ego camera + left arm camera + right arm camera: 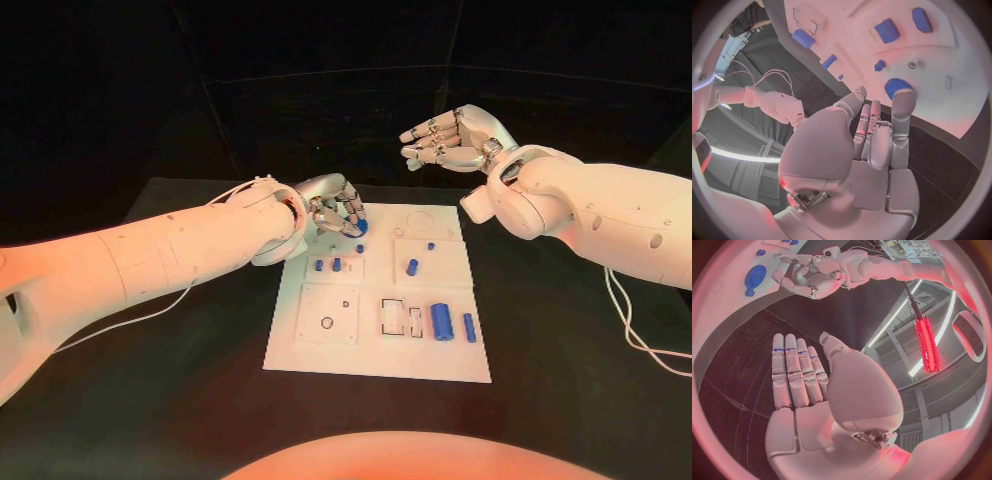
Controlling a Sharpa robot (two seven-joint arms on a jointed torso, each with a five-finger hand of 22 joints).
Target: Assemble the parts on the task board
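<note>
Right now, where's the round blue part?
Head view: the round blue part sits at the task board's far left corner, right at the left hand's fingertips.

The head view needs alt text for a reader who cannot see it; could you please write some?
The left hand hovers at a round blue part near the white task board's far left corner. The right hand hangs raised beyond the board, fingers curled, holding nothing. More blue parts sit across the board.

A black table fills the foreground against a dark backdrop; a thin white cable seemingly trails across its right side.
</note>
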